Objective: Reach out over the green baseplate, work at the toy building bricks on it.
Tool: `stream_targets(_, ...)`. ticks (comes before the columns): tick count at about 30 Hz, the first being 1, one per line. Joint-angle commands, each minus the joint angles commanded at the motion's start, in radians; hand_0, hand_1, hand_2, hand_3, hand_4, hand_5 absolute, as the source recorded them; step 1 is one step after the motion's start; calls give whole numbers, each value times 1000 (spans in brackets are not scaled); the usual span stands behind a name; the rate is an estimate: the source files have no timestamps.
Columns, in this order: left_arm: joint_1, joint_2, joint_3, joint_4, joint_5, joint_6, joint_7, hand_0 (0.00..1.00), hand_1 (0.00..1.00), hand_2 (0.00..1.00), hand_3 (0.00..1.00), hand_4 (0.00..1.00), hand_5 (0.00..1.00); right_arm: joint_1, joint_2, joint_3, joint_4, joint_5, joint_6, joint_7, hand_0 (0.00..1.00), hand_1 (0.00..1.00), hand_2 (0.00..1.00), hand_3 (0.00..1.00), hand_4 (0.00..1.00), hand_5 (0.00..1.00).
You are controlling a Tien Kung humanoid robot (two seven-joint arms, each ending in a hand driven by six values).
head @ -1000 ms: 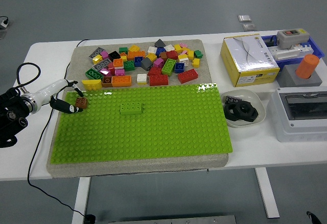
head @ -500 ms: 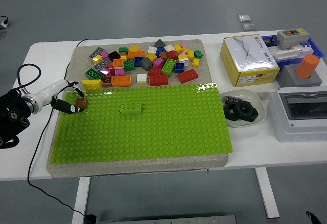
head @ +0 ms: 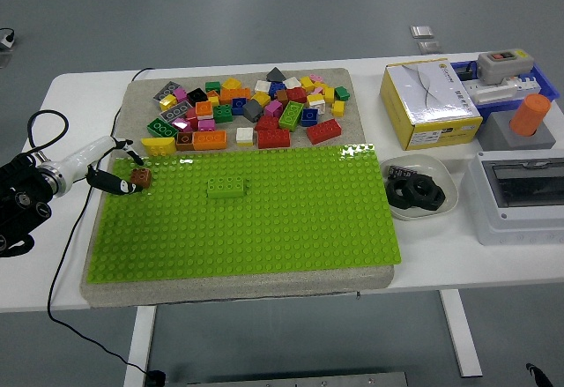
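Observation:
The green baseplate [head: 264, 219] lies on a grey mat in the middle of the table. A small brown brick [head: 141, 176] sits at the plate's back left corner. My left hand [head: 130, 172] comes in from the left edge, and its thin fingertips [head: 122, 188] stand open around the brown brick. A green brick [head: 226, 188] stands alone on the plate, well right of the hand. Behind the plate, a pile of loose coloured bricks [head: 256, 109] covers the mat. My right arm is out of the picture but for the gripper's tip at the bottom right corner.
A yellow-and-white box [head: 430, 103] stands at the back right. A white dish with black parts [head: 419, 195] lies just right of the plate, and a grey electrical box [head: 520, 195] beyond it. A black cable [head: 66, 246] runs along the plate's left side.
My left arm has drawn back slightly to the left. The brown brick and the fingertips have stayed almost in place.

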Motion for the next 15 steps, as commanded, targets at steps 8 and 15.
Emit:
stream_targets(8,4,-3,2,11,-9,6,-3,989,998,957,588,838,2,2,1,-11,1,12,0,8,679,666,709,785,897,953)
stream_targets(15,7,-8,3,16,-15,12,-5,988,998,952,594,818,2,4,-2,-18,1,20,0,13,678,666,711,785,898,952)
